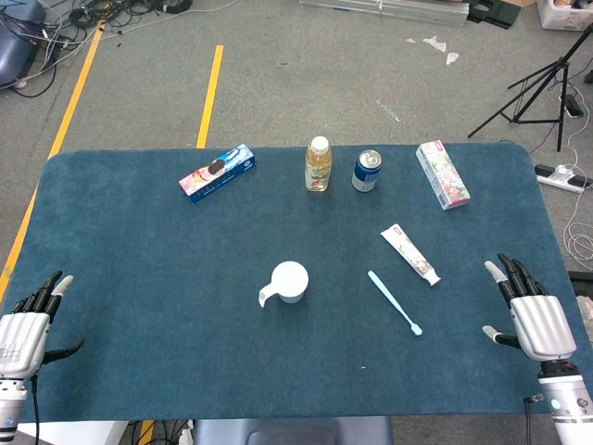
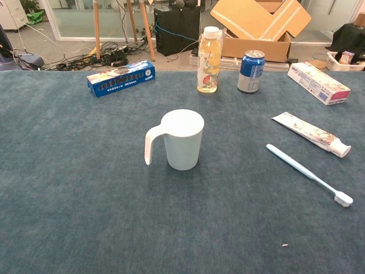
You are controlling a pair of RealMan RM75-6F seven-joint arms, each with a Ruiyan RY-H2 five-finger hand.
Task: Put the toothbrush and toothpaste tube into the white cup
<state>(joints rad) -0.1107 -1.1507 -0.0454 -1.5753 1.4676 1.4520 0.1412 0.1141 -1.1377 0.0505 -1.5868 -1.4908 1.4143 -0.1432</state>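
My hands, left [image 1: 23, 334] and right [image 1: 537, 315], rest spread and empty. Right of the cup [image 1: 289, 282] lie the toothbrush [image 1: 394, 301] and tube [image 1: 410, 254]. Both look light; I'd pinch the stiff brush mid-handle.

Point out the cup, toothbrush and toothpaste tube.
cup [image 2: 183, 142], chest view, front of its wall.
toothbrush [image 2: 296, 165], chest view, middle of its handle.
toothpaste tube [image 1: 409, 253], head view, middle of its body.

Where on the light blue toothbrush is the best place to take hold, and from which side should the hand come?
Probably pinch the toothbrush mid-handle, from above with the right hand, the nearer one. It lies flat, thin and bare, with its bristle head toward the robot.
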